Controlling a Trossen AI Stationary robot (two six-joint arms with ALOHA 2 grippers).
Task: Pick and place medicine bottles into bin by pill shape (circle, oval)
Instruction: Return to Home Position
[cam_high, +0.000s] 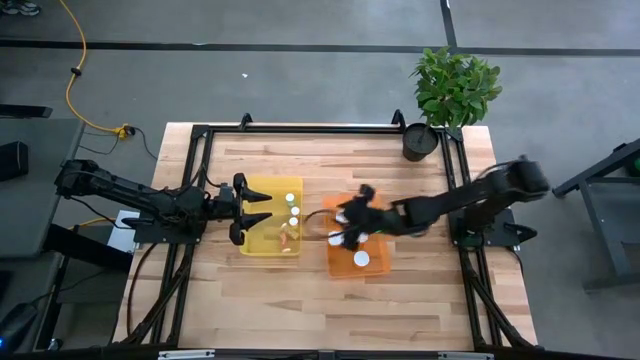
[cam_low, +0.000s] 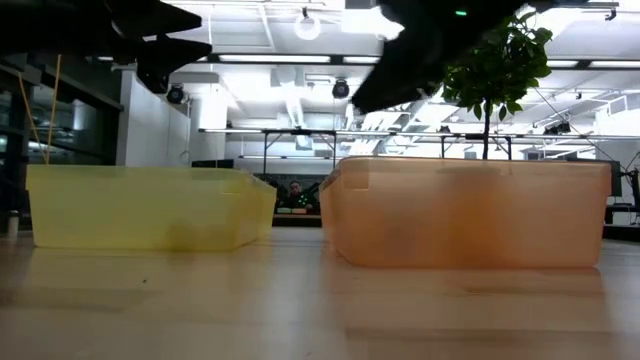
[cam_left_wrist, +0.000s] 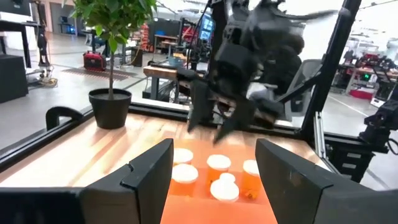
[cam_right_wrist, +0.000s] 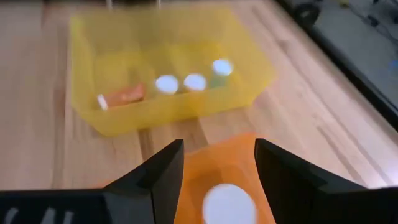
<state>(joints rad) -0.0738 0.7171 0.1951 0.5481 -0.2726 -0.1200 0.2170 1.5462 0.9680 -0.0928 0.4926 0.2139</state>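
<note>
Two bins sit side by side in the middle of my table (cam_high: 300, 310): the yellow bin (cam_high: 270, 180) on the left arm's side, the orange bin (cam_high: 340, 268) on the right arm's side. All the medicine bottles (cam_high: 294, 211) I can find are inside one bin or the other. In the yellow bin I count three upright bottles (cam_right_wrist: 194, 81) with white caps up, plus one tipped bottle (cam_right_wrist: 121, 95) lying on its side. The orange bin holds a cluster of capped bottles (cam_left_wrist: 219, 163); I make out about five caps from the left wrist view. The right gripper (cam_high: 345, 226) hovers above the orange bin, blurred, fingers spread with nothing between them. The left gripper (cam_high: 262, 209) hangs over the yellow bin's outer edge, fingers likewise parted and empty. A potted plant (cam_high: 455, 85) stands at the table's far right corner.
</note>
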